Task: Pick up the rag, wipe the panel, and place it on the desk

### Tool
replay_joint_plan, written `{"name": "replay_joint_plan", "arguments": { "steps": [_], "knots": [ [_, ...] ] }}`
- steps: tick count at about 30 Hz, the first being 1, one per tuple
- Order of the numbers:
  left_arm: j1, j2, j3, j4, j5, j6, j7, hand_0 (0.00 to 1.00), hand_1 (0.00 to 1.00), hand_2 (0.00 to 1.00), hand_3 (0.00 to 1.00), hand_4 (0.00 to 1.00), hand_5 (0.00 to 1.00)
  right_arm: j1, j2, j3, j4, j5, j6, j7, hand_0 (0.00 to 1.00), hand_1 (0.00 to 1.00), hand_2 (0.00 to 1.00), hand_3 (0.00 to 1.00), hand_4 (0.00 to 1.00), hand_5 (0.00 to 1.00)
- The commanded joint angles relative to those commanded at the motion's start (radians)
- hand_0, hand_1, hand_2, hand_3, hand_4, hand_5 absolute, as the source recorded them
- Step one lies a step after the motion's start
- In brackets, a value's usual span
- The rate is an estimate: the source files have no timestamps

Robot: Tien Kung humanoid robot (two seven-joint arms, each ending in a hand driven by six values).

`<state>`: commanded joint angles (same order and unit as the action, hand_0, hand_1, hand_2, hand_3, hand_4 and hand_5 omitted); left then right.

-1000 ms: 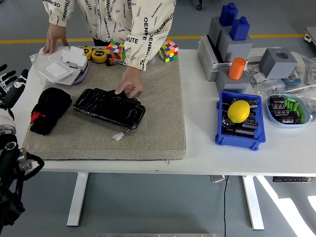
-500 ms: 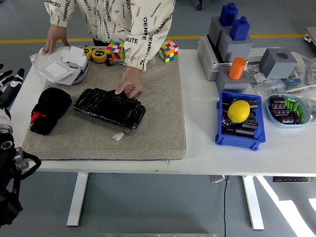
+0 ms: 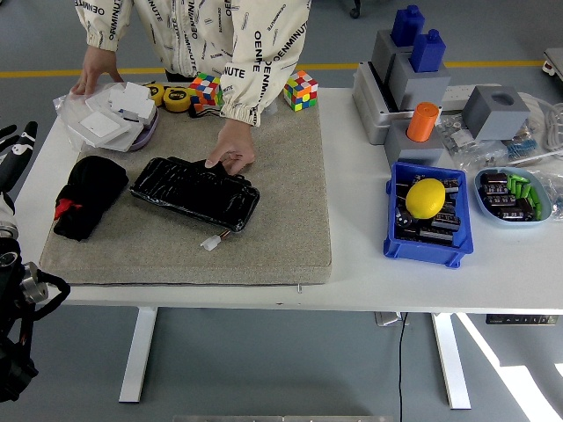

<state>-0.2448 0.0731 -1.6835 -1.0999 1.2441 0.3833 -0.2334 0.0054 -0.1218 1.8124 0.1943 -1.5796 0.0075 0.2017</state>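
A black rag (image 3: 86,195) with a red tag lies bunched on the left part of the grey felt mat (image 3: 281,176). The black glossy panel (image 3: 195,191) lies in the mat's middle, with a white connector on a wire at its lower right. A person's hand (image 3: 232,148) presses on the panel's far edge. My left hand (image 3: 15,149) hovers at the picture's left edge, left of the rag and apart from it, fingers spread and holding nothing. My right arm is out of view.
The person's other hand (image 3: 93,70) rests on white boxes (image 3: 113,116) at the back left. Two colour cubes (image 3: 300,90) and tape measures stand behind the mat. A blue bin (image 3: 427,215) with a yellow ball, grey blocks (image 3: 413,75) and a parts tray (image 3: 512,194) fill the right side.
My left hand has hardly moved. The rag, the panel and the person's hands have not moved.
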Motion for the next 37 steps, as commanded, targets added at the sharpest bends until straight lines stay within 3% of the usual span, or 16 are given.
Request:
{"name": "replay_joint_plan", "arguments": {
  "steps": [37],
  "knots": [
    [-0.008, 0.005, 0.027, 0.006, 0.002, -0.011, 0.009, 0.542, 0.644, 0.647, 0.741, 0.941, 0.328, -0.005, 0.001, 0.014, 0.000, -0.003, -0.001, -0.003, 0.545, 0.561, 0.495, 0.521, 0.884, 0.360]
  ]
}}
